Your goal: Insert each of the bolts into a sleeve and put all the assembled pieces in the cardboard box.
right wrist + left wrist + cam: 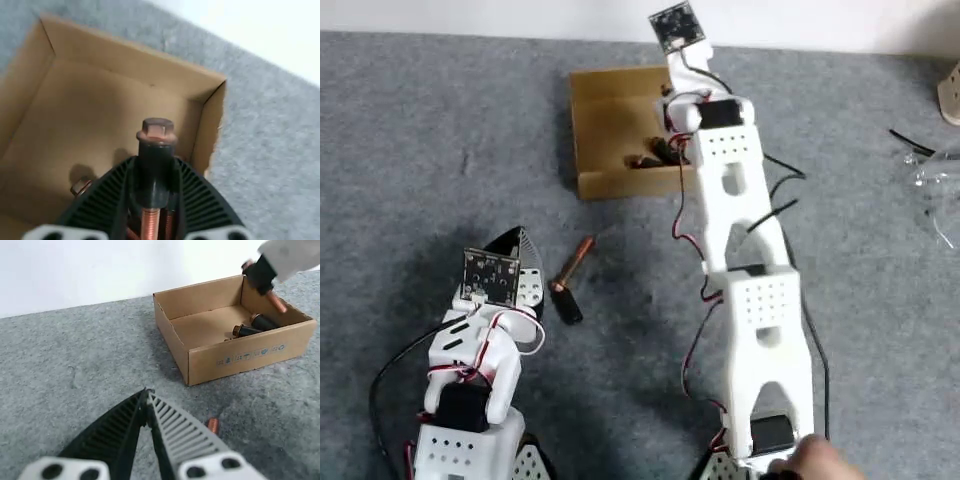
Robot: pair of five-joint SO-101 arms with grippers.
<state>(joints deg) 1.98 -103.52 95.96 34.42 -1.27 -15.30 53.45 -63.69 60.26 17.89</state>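
Two arms worked over a table (410,120) covered in grey felt. The right arm (745,250) stretched from the near edge up to the cardboard box (620,185), which sat toward the middle of the far edge. The left arm (470,400) stayed low by the near left corner.

The right gripper (153,162) hung above the box's interior, close to its right-hand wall. Its ribbed fingers (110,195) were pinched on an assembled piece (152,172). This was a black sleeve with the bolt's copper hex head standing out of one end and the threaded shank out of the other. In the left wrist view the same piece (265,282) was held over the far right corner of the box (240,357), clear of the floor.

The left gripper (146,396) had its fingers pressed together with nothing between them, the tips pointing toward the box and well short of it. Just beside it, on the side toward the table's middle, lay a loose bolt (577,262). It was copper, angled toward the box, and apart from the fingers. A black sleeve (568,305) lay at its near end (whether the two were joined I could not tell). The bolt's tip (212,424) showed past the left gripper's finger.

Inside the box, at least two finished pieces (247,331) rested on the floor near the right wall.
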